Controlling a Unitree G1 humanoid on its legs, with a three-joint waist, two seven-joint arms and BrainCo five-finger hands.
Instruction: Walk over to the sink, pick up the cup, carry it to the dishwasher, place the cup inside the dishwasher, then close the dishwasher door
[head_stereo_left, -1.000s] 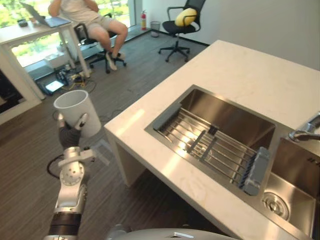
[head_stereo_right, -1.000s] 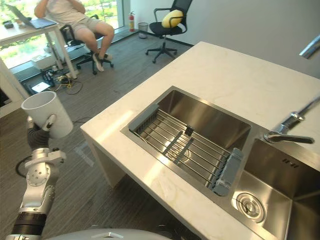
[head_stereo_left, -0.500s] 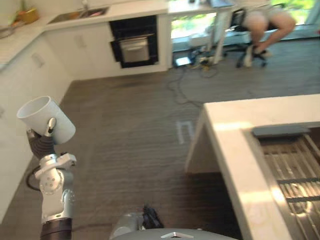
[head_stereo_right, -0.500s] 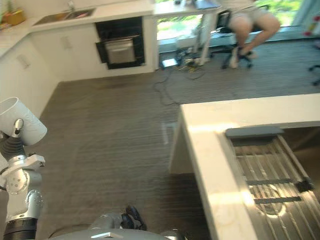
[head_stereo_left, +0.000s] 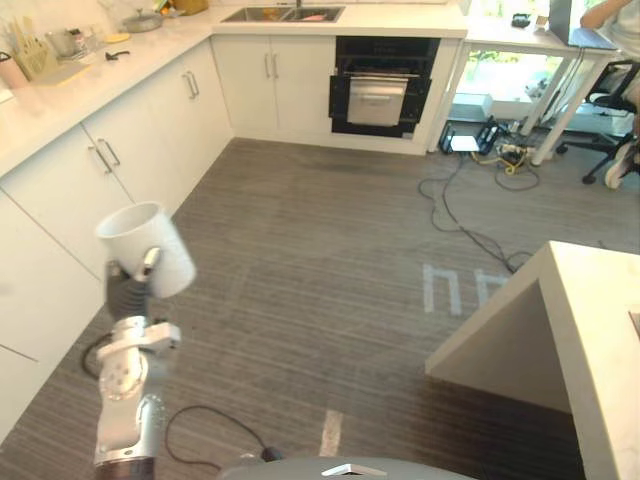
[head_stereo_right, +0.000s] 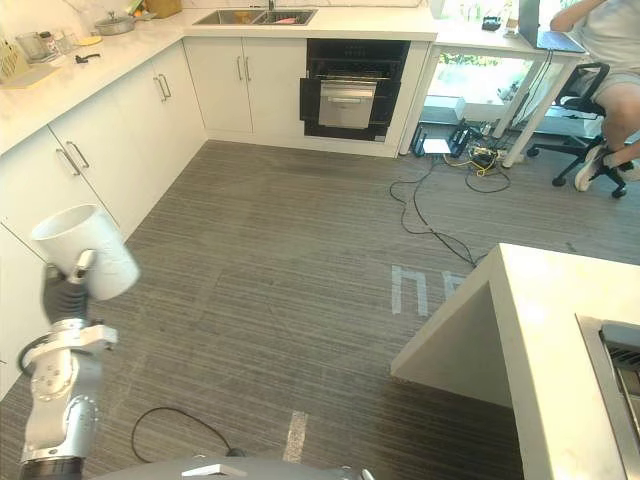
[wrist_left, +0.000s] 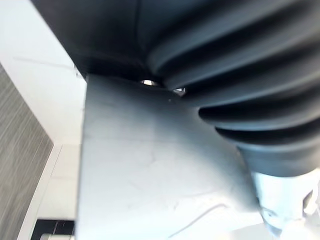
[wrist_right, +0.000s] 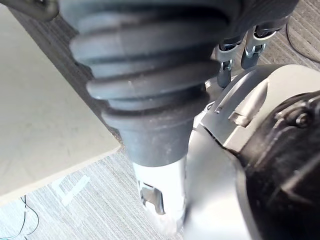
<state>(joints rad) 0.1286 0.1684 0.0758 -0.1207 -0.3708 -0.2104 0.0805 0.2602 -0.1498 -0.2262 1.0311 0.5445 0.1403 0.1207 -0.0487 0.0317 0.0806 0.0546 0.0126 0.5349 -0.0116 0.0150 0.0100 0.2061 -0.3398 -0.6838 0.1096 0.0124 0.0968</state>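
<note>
Lower left, nearest: left hand (head_stereo_left: 130, 292) raised on its forearm, closed round white cup (head_stereo_left: 147, 248), with one silver-tipped finger (head_stereo_left: 150, 262) laid up the near wall. Cup directly above the hand, base down in the grip, mouth up and tipped slightly to the left. Held in the air over the floor, touching nothing but the hand (inside looks plain white, contents unreadable). Right hand (wrist_right: 160, 65) caught in its own wrist view, low down with striped floor past it; open. Next out, on the right: pale island counter (head_stereo_left: 590, 320), its corner jutting into the room, and at the far right edge a sliver of the island sink (head_stereo_right: 618, 345), well apart from the cup. Grey striped floor (head_stereo_left: 330, 230) across the middle, with white floor markings (head_stereo_left: 455, 288) just beside the island corner. Along the left, white base cabinets (head_stereo_left: 70, 190) with bar handles under a pale worktop, utensils on top too small to name. At the far wall, black built-in appliance (head_stereo_left: 378, 92) with a silver front panel, set between white cabinet doors, well apart from the cup. Above it, a second sink (head_stereo_left: 283, 13) sunk in the back worktop. Far right: white desk (head_stereo_left: 520, 35), loose floor cables (head_stereo_left: 470, 215) under and before it, and a seated person (head_stereo_right: 610, 40) on an office chair.
</note>
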